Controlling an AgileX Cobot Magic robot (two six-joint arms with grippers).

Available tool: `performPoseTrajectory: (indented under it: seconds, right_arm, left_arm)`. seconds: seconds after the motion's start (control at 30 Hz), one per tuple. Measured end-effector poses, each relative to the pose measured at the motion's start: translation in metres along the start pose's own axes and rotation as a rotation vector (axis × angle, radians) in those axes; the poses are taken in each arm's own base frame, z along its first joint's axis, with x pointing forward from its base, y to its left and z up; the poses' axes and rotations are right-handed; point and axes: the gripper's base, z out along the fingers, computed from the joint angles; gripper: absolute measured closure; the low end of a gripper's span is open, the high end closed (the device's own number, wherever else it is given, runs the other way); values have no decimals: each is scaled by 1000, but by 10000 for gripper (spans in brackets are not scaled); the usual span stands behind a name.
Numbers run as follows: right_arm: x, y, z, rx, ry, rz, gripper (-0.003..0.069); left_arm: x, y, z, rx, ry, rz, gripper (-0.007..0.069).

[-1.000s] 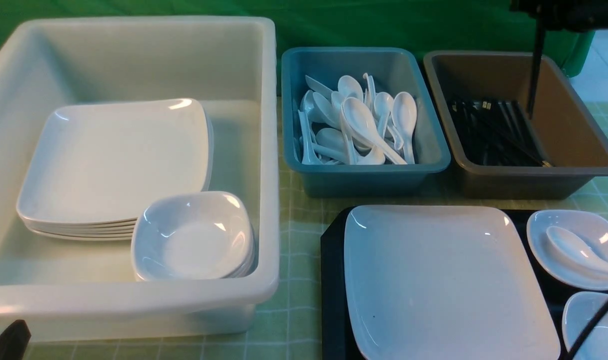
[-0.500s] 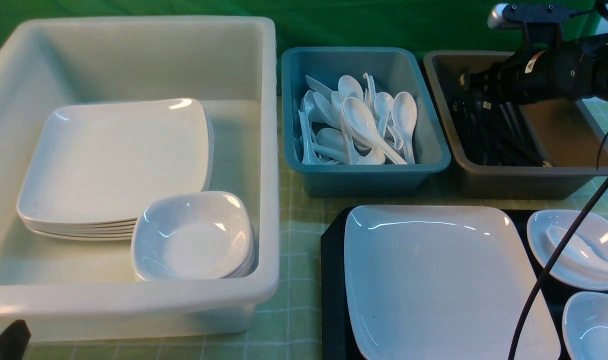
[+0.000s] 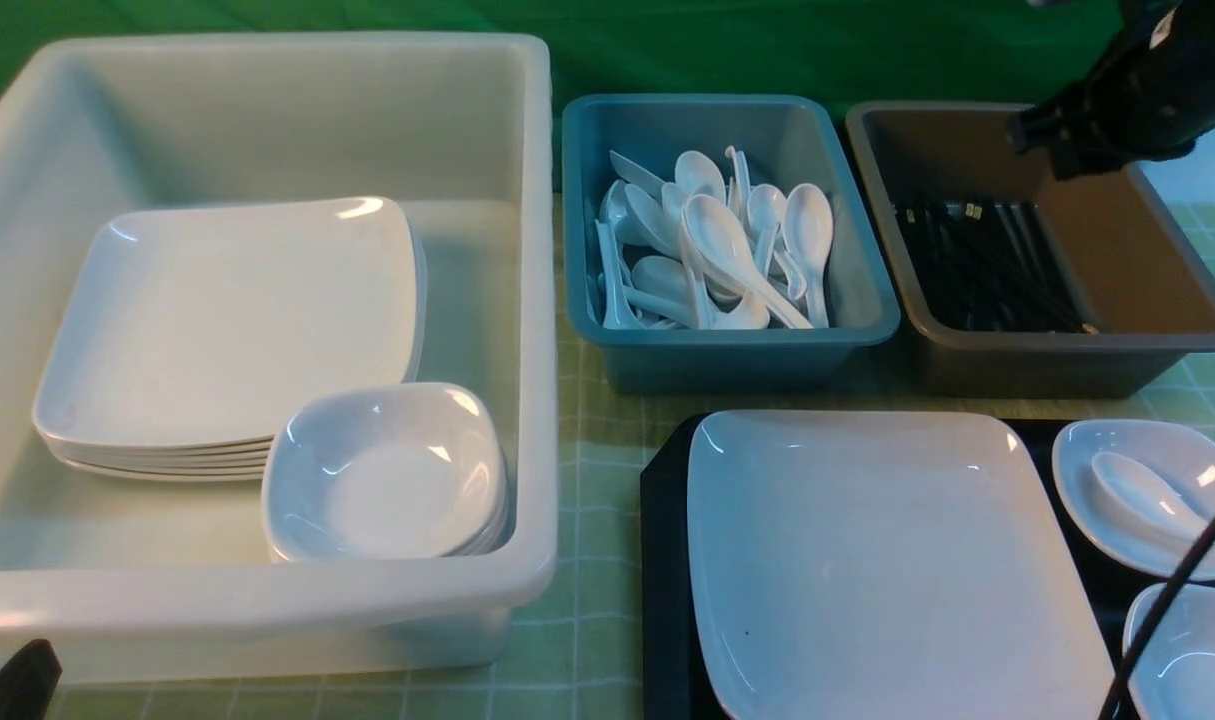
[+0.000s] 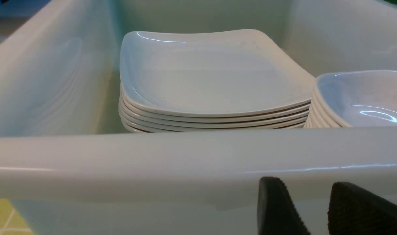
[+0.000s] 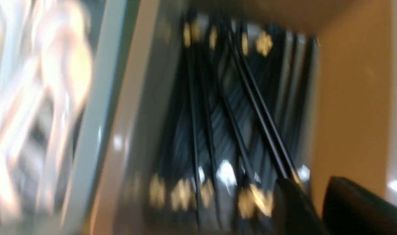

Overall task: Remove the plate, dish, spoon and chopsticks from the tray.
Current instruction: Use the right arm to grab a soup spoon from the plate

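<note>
Black plastic comes first: the tray [image 3: 664, 560] sits nearest, at about five o'clock from the robot's middle, running off the near edge. The plate [image 3: 887, 570] fills most of it, flat and bare but for a tiny dark speck. At the plate's three o'clock, also on the tray, a small dish [image 3: 1082, 500] holds the spoon [image 3: 1152, 497], bowl toward ten o'clock, handle toward four. A second dish [image 3: 1207, 670] lies at the first one's six o'clock, and a thin dark cable [image 3: 1175, 600] slants across both.

Over at seven o'clock the left claw [image 4: 303, 195] hangs low, just outside the near wall of the big white tub [image 3: 267, 590], its two pads apart with nothing between them. Inside the tub is a stack of plates [image 3: 227, 320], with a stack of small dishes [image 3: 387, 470] just beside it at its five o'clock.

Farther back, at twelve o'clock, a teal tub [image 3: 727, 365] holds a heap of white spoons [image 3: 717, 250]. At one o'clock a brown tub [image 3: 1037, 365] holds the chopsticks [image 3: 977, 270], piled along its nine o'clock side, gold bands showing, close behind the tray. The right arm [image 3: 1137, 90] hangs above that tub's far corner, and the right claw [image 5: 311, 192] looks down on the sticks lying beneath it. Its view is smeared, so I cannot tell whether its pads grip anything.
</note>
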Motion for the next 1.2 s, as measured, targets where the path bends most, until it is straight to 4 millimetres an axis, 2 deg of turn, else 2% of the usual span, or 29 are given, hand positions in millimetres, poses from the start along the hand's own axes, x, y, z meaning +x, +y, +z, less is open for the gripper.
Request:
performPoseTrajectory:
  seconds: [0.13, 0.27, 0.33, 0.37, 0.4, 0.5, 0.63, 0.67, 0.7, 0.73, 0.77, 0.83, 1.07, 1.2]
  right_arm:
    - [17, -4, -39, 2, 152, -39, 641]
    - [38, -4, -53, 1, 212, -61, 650]
    - [58, -3, -50, 5, 273, -91, 650]
    - [60, -3, -50, 6, 280, -95, 648]
    - [78, -3, -42, 24, 350, -121, 641]
    - [109, -4, -27, 57, 470, -166, 598]
    - [137, -6, -11, 92, 577, -220, 496]
    - [149, -6, -4, 108, 607, -251, 425]
    - [153, -7, -1, 118, 612, -266, 378]
    - [155, -7, 1, 119, 616, -270, 369]
    - [158, -8, 7, 138, 604, -297, 294]
    - [159, -9, 14, 149, 592, -316, 242]
    - [166, -12, 41, 174, 644, -356, 204]
    - [174, -28, 53, 180, 693, -313, 203]
  left_arm:
    - [0, 0, 0, 0, -1, 0, 401]
    - [0, 0, 0, -1, -1, 3, 401]
    - [0, 0, 0, -3, -1, 11, 401]
    - [0, 0, 0, -3, -1, 11, 401]
    - [0, 0, 0, -3, -1, 13, 401]
    - [0, 0, 0, -3, -1, 14, 401]
    - [0, 0, 0, -3, -1, 14, 401]
    - [0, 0, 0, -3, -1, 14, 401]
    - [0, 0, 0, -4, -1, 15, 401]
    - [0, 0, 0, -4, -1, 15, 401]
    - [0, 0, 0, -4, -1, 17, 401]
    - [0, 0, 0, -4, -1, 15, 401]
    - [0, 0, 0, -4, -1, 16, 401]
    - [0, 0, 0, -4, 0, 17, 401]
